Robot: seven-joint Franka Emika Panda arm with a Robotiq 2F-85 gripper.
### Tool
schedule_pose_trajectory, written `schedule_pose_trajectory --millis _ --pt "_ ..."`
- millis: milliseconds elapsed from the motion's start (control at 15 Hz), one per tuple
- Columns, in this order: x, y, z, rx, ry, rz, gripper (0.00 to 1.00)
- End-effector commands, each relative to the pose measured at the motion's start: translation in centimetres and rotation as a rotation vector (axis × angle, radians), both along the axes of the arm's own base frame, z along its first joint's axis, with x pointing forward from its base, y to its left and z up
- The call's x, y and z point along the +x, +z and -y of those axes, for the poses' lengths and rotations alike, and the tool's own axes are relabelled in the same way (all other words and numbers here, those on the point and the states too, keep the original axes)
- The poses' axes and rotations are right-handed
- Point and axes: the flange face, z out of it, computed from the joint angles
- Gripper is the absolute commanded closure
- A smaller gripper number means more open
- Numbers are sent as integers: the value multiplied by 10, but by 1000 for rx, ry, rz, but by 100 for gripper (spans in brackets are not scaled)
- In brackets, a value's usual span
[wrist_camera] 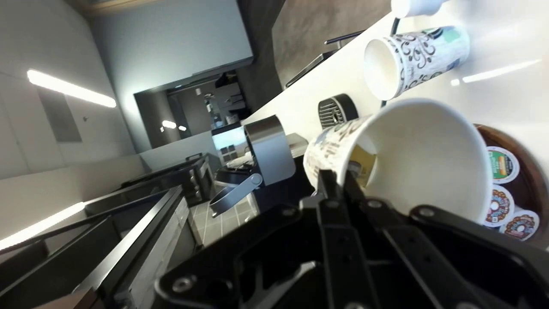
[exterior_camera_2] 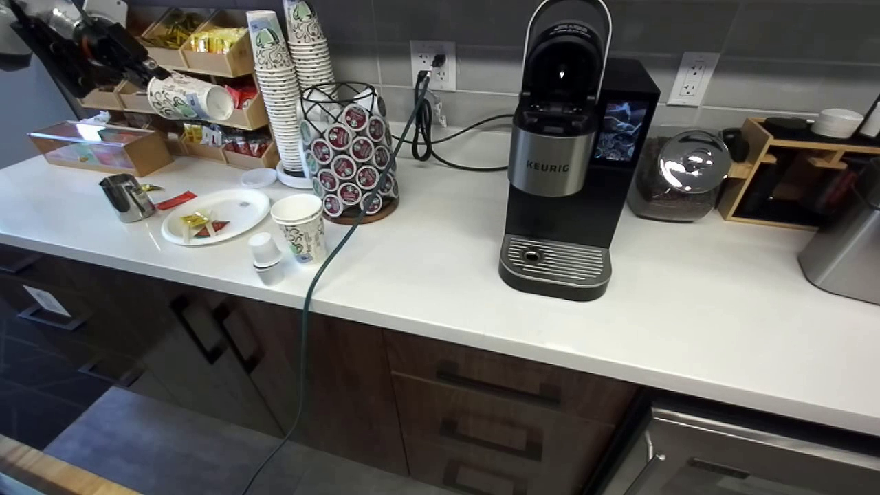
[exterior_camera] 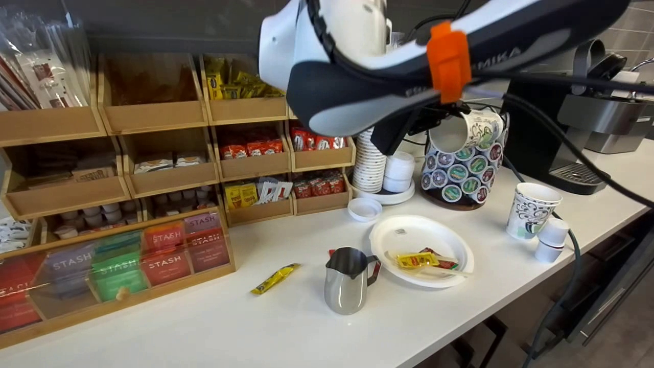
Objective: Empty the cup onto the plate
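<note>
Over the counter [exterior_camera: 276, 332], the claw [wrist_camera: 340, 182] pinches the wall of the cup [wrist_camera: 420, 159], which is held sideways with something yellow [wrist_camera: 364, 163] inside. Lower down, the plate [exterior_camera: 429, 230] holds a yellow packet [exterior_camera: 417, 260], a red packet [exterior_camera: 448, 264] and pale sticks [exterior_camera: 457, 272]; a steel pitcher [exterior_camera: 345, 289] stands to its left, nested patterned cups [exterior_camera: 530, 213] to its right.
</note>
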Motion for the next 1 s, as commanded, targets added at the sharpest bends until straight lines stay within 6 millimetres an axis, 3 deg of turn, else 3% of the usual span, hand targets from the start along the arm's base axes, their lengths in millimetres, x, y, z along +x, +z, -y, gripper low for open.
schedule_pose_trajectory --millis 0,533,733,933 --pt "-25 33 8 184 -31 63 99" --pt "-62 53 -16 557 130 302 99" --pt "-76 41 10 698 -6 339 99" --pt "-93 21 48 765 -177 367 99"
